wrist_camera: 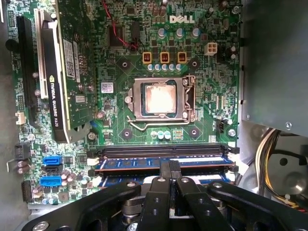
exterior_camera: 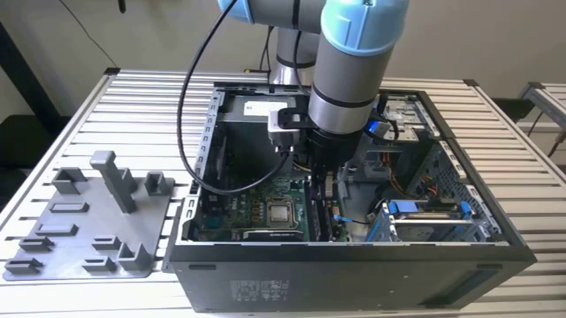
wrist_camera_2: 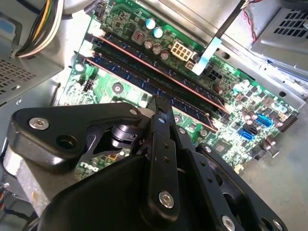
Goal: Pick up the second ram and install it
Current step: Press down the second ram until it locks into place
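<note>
Presently my pincer (wrist_camera: 169,174), fingers clenched together, presses on the second ram (wrist_camera: 144,163) lying in its blue motherboard socket beside a still-vacant black socket (wrist_camera: 163,151), so installation appears nearly complete, pending full seating beyond.

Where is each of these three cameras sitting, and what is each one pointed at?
Exterior view: off the arm, above the table, facing the open computer case; the arm reaches in.
First wrist view: on the wrist, facing the motherboard; gripper at the memory slots.
Second wrist view: on the wrist, slanting along those slots; gripper in front.
Both wrist views share motherboard and gripper.
</note>
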Tool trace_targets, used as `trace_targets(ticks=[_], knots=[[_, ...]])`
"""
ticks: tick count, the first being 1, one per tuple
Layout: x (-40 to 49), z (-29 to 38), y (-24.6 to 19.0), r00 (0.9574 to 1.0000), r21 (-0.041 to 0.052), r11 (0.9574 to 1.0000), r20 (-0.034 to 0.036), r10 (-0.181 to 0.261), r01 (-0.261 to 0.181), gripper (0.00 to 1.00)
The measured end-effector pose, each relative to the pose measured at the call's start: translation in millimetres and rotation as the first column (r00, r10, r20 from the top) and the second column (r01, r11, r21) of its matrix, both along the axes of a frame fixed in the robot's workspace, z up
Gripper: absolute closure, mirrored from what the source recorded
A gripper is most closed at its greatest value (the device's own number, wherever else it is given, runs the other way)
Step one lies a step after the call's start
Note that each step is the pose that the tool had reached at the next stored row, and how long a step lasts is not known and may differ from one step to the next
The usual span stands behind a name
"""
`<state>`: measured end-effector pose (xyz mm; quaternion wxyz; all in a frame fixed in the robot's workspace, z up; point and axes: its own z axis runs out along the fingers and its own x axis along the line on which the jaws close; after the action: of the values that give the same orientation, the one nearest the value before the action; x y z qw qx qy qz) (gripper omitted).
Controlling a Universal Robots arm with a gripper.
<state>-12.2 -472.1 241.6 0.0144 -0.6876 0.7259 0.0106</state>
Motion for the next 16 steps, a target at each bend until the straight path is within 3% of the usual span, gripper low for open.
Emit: trace_targets(ticks=[16], knots=[[0.0, -18.5, -1.5, 1.0000, -0.0010, 1.0000, -0.0003, 0.000, 0.000, 0.89]])
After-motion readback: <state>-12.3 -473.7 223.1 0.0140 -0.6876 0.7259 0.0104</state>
